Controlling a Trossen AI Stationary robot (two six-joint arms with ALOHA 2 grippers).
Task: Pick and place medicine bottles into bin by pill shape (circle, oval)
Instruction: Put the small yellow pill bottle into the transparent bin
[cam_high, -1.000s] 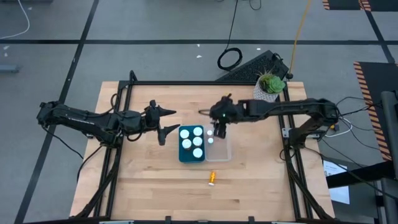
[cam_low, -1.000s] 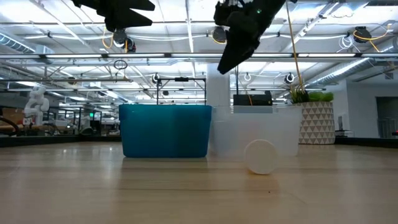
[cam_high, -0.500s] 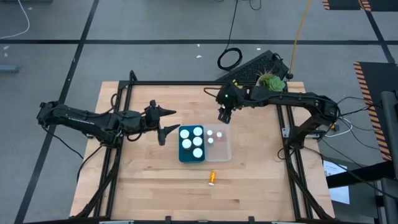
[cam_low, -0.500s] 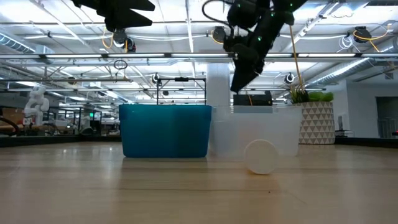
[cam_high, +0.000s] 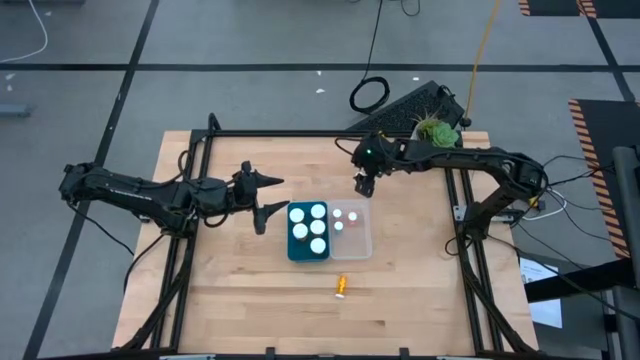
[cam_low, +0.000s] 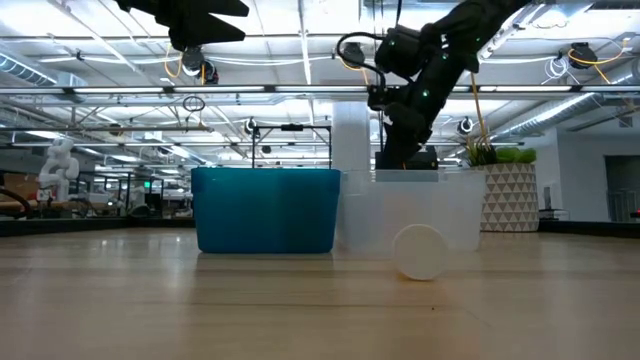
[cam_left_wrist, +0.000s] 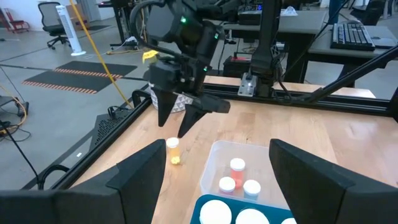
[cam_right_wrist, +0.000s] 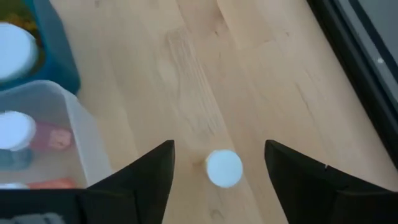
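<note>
The table (cam_high: 240, 290) had a teal bin (cam_high: 296, 247) and a clear bin (cam_high: 362, 240) sitting side by side, each with white-capped bottles already standing in it, presumably sorted by pill shape. The right gripper (cam_high: 362, 186) hung just past the clear bin, fingers apart and empty, with one upright amber bottle (cam_right_wrist: 223, 168) on the wood right between them, so I'd guess it was lining up a grab. The left gripper (cam_high: 268, 196) waited beside the teal bin, fingers spread, while another amber bottle (cam_high: 340, 287) lay on its side well away from both.
</note>
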